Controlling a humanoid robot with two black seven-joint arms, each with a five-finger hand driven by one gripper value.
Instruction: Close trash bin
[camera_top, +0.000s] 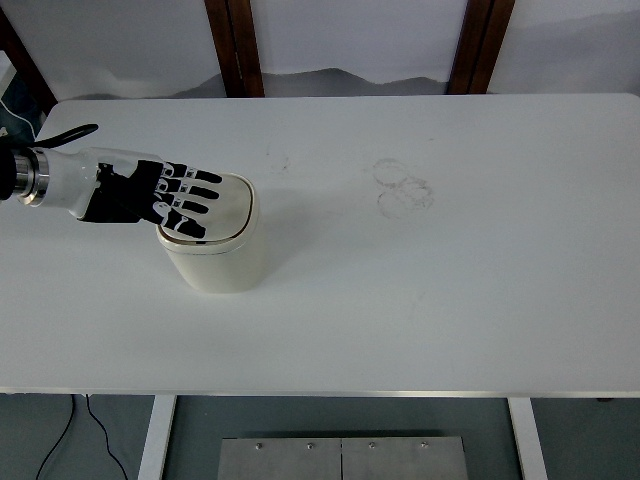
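Head view: the bin (213, 245) stands left of centre on the surface (450, 280), its lid (222, 205) apparently flat and shut. The left robot hand (150, 195), fingers spread and holding nothing, hovers at the lid's left edge. The closing looks done; the next move is likely to draw clear.

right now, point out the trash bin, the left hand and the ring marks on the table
trash bin (225, 262), head view, front wall of the body
left hand (150, 195), head view, back of the hand
ring marks (402, 186), head view, middle of the marks
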